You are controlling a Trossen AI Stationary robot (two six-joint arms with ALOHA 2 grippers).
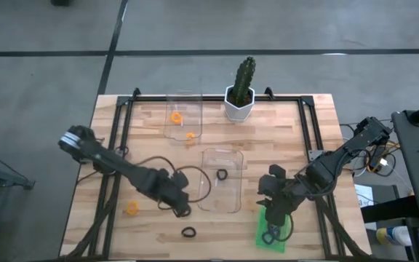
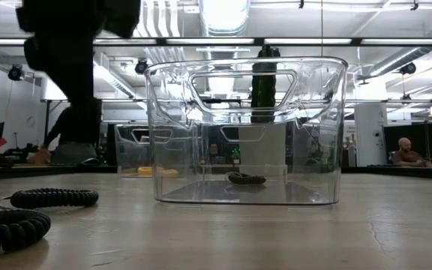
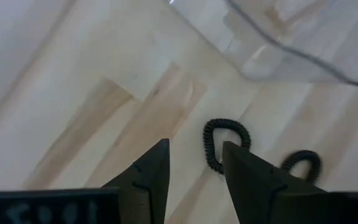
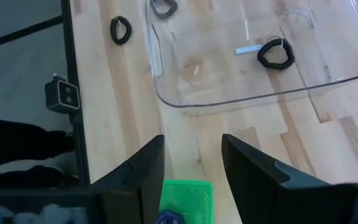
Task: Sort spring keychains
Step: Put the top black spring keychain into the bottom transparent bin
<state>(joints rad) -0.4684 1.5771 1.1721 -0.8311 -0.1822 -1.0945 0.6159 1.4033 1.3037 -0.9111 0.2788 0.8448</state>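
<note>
Wooden butcher-block surface [image 1: 151, 233] under you, and the coiled spring keychains are spread across it. Your left end effector [image 1: 180, 209] sits low over the surface toward its front edge, left of centre, fingers spread apart and holding nothing; in its wrist view a black coiled keychain [image 3: 225, 142] lies on the wood just past the fingertips, with a second black coil [image 3: 303, 163] near it. From above, a black coil ring [image 1: 188, 233] lies alone close to the front edge, and an orange coil ring [image 1: 132, 208] rests further toward the left edge.

Your clear plastic tray nearer the front [image 1: 233, 202] holds one black coiled keychain [image 1: 222, 175], also seen through its wall in the low view [image 2: 246, 179]. The second clear plastic tray [image 1: 195, 102], by the back edge, carries two orange coils [image 1: 176, 116] and [image 1: 190, 135]. A green cactus in a white pot [image 1: 240, 102] stands just beside it at the back edge.

Your right end effector [image 1: 271, 216] hangs over the bright green rectangular tray [image 1: 284, 236] near the front right corner, fingers parted and empty. Dark coils show in that tray below it; how many, you cannot tell.
</note>
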